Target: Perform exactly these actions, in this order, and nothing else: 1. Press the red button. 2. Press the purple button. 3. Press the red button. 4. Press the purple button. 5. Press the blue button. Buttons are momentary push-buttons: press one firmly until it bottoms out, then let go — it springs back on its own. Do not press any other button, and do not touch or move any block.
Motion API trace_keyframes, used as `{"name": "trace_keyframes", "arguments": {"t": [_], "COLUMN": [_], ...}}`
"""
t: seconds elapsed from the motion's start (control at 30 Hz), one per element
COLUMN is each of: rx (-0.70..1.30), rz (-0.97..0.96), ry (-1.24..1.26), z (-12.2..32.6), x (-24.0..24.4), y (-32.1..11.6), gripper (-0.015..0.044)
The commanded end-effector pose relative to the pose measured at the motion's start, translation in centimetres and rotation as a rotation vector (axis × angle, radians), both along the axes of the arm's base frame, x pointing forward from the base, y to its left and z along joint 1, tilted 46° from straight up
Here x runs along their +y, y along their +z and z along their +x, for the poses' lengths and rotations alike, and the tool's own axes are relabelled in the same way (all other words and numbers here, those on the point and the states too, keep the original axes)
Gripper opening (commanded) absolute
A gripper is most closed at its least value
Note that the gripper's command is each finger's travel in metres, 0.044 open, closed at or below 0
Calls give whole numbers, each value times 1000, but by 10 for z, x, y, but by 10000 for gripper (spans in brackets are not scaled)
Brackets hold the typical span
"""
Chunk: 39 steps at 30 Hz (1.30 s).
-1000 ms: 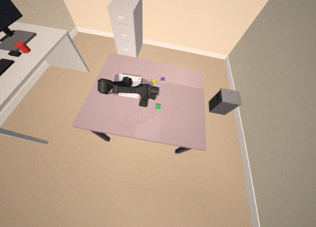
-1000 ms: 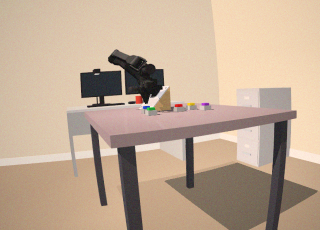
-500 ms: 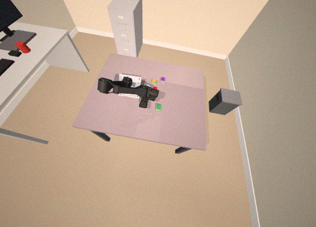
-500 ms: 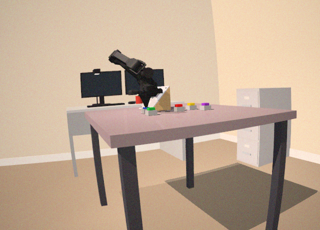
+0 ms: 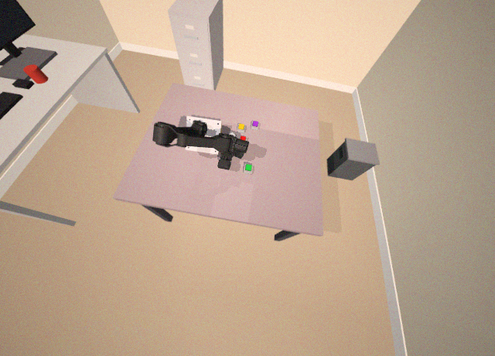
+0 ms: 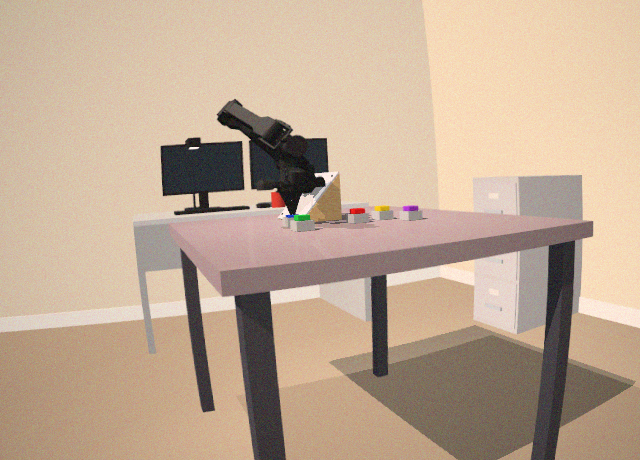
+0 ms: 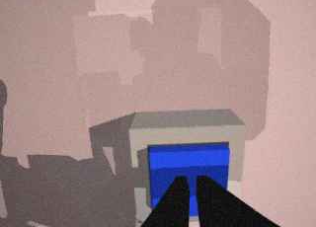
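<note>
The blue button (image 7: 189,158) (image 6: 289,216) sits in a grey housing; in the top view the arm hides it. My gripper (image 7: 191,185) (image 6: 293,214) is shut and empty, pointing down with its fingertips over the blue cap, at or just above it; contact is not clear. The cap stands above its housing rim on the far side. The red button (image 5: 243,138) (image 6: 357,210) is partly covered by the arm in the top view. The purple button (image 5: 254,123) (image 6: 410,207) stands uncovered at the far side of the group.
The green button (image 5: 248,167) (image 6: 301,217) stands close to the blue one. The yellow button (image 5: 240,126) (image 6: 382,207) stands between red and purple. A small white block (image 5: 232,134) lies near the red button, partly hidden. The arm's wedge mount (image 6: 330,202) stands behind.
</note>
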<state>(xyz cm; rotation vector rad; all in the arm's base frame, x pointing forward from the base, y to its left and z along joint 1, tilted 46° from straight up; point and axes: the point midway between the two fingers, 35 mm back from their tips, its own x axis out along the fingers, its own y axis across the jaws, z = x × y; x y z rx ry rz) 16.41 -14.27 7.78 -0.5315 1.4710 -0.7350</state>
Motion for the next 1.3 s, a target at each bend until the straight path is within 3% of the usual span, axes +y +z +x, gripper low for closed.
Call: {"name": "trace_keyframes", "arguments": {"t": [0.0,0.2,0.4,0.7,0.9,1.1,1.27], "rx": [0,3,-22,-41,-18,-6,-7], "rz": [3,3,46,99,90,43,26], "ry": [1,2,24,38,25,7,3], "z": [2,1,48,116,127,112,104], "x": [12,24,57,151,220,282,296], "y": [10,22,12,-38,-90,-153,-170], "gripper": [20,20,178,400,400,400,400]}}
